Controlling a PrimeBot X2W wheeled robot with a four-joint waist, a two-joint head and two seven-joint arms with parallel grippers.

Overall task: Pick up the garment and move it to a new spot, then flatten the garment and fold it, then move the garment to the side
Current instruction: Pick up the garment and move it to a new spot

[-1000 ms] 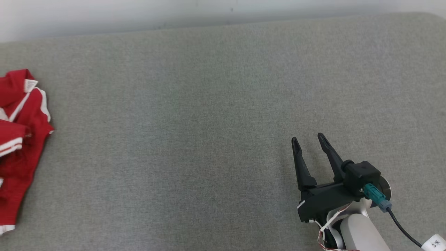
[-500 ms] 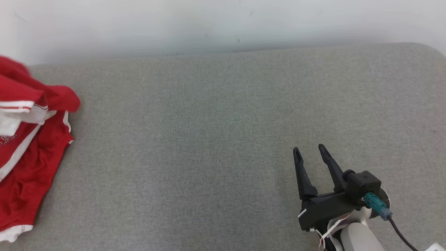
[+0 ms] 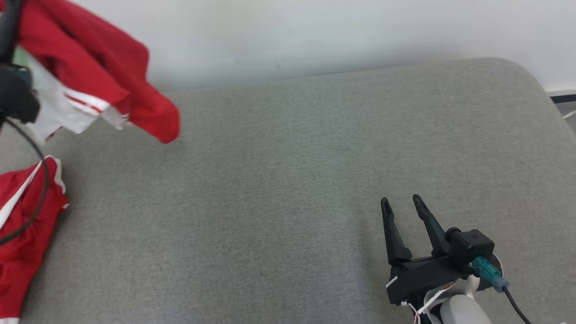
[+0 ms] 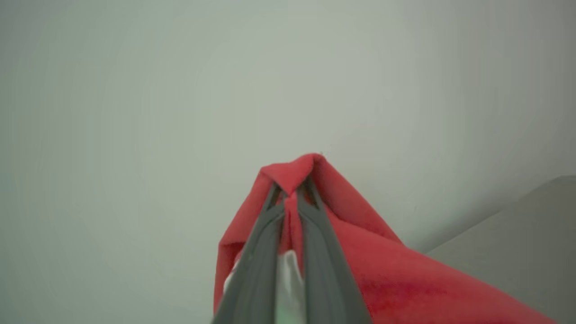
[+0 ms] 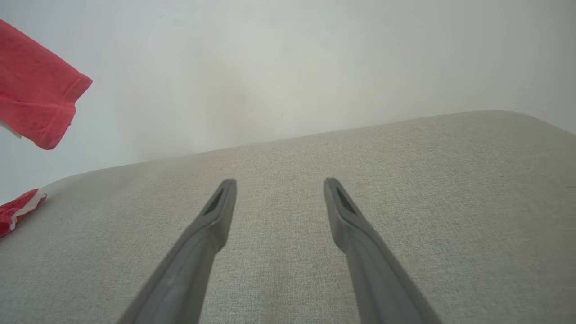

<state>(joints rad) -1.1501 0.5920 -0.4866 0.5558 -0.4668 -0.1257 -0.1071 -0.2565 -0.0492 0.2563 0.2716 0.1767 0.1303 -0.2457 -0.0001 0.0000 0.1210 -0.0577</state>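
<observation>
Lifting is judged to be the step in hand, within the 1st part of the task: the pick-up and carry to a new spot. In the left wrist view the left gripper (image 4: 292, 189) is seen with its jaws pressed together on a fold of the red garment (image 4: 360, 234), which is pinched between the 2 tips. In the head view that gripper is found at the far left, raised above the grey padded surface (image 3: 288, 180). The garment, red with white trim, hangs from it in front of the pale wall (image 3: 337, 31), with a loose end drooping toward the surface. Below, at the lower left, more red cloth (image 3: 22, 243) with white edging lies on the surface. Whether it is joined to the hanging part cannot be told. A dark cable (image 3: 41, 189) is looped down across it.

A carry rightward over the bare middle of the surface is judged to be called for next, high enough that no trailing cloth is dragged, followed by a lowering so that the garment can be spread. No obstacle is seen on that stretch. The cable near the cloth is the 1 thing that might snag.

At the lower right the right gripper (image 3: 400, 199) is held low over the surface, its jaws spread wide with nothing between them, well apart from the garment. It is likely to be needed for a 2nd corner once flattening is begun.
</observation>
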